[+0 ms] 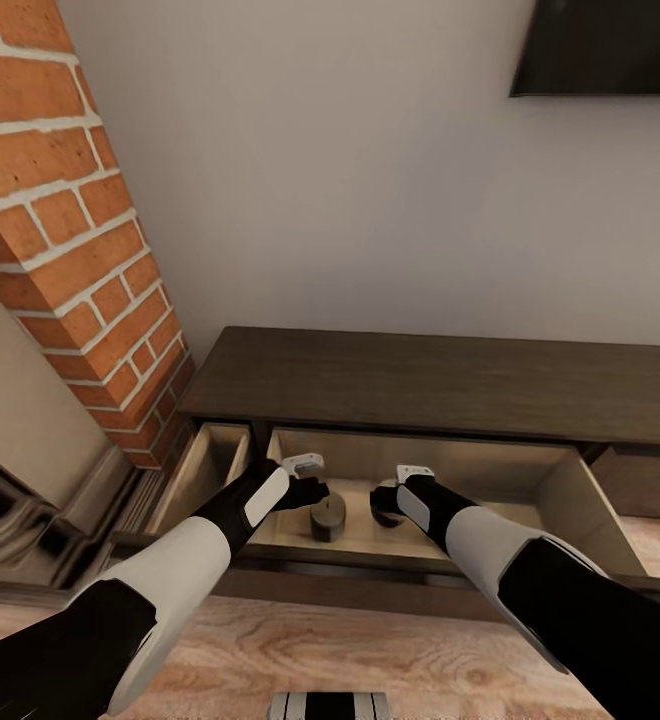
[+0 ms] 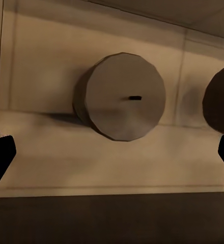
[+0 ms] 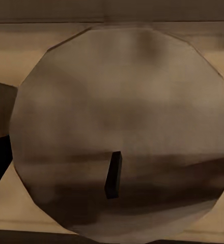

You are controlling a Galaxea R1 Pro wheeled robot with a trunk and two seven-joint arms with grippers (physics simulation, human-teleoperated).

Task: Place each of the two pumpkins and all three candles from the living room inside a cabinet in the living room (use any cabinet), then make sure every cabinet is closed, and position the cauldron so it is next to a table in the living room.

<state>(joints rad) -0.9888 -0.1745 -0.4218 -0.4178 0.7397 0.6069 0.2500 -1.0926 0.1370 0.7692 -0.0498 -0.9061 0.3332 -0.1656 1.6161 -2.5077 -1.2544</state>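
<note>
The cabinet's (image 1: 440, 385) open drawer holds two candles (image 1: 326, 519); left hand (image 1: 313, 492) apart, right hand's (image 1: 385, 503) state unclear.

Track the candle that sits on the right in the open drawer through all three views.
Head view: the right candle sits in the open drawer, right of the other candle.
Left wrist view: it is cut off at that picture's right edge.
Right wrist view: it is seen close up, its flat wick end spanning most of the picture.
Shared landmark: the drawer's pale wood inside.
</note>
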